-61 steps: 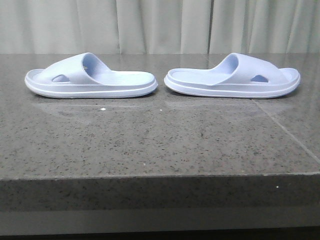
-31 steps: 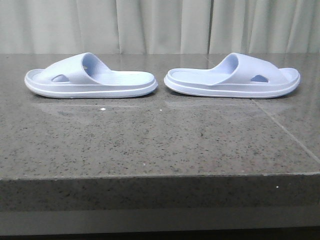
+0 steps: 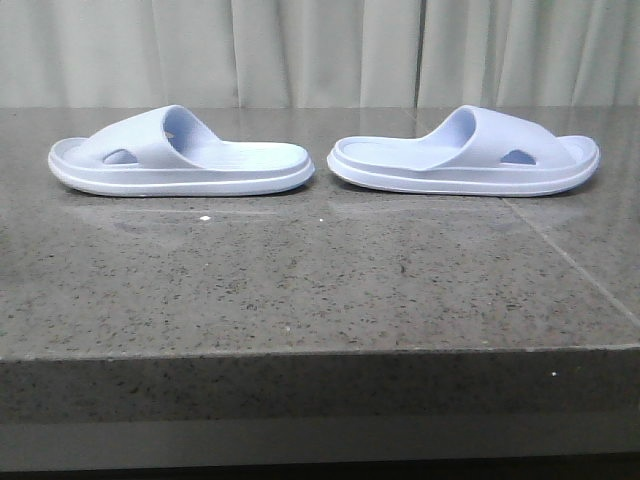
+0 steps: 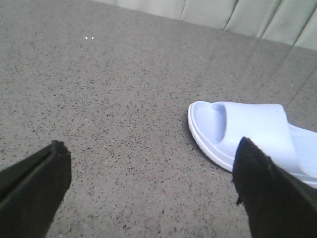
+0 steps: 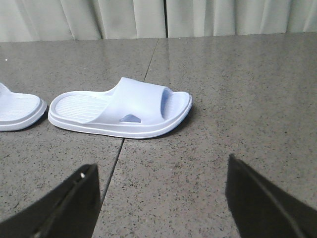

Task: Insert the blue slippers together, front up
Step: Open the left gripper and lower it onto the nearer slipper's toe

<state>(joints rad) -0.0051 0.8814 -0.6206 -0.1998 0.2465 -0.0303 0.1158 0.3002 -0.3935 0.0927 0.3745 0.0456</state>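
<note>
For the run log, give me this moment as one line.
stage: pre-grasp | left slipper: flat on table, untouched | right slipper: flat, heels facing | left gripper: open, empty | right gripper: open, empty

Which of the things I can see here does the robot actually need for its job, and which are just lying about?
Needed for the job:
- left blue slipper
- right blue slipper
- left gripper, open
- right gripper, open

Just there:
- stone table that the slippers lie on
- curtain behind it
</note>
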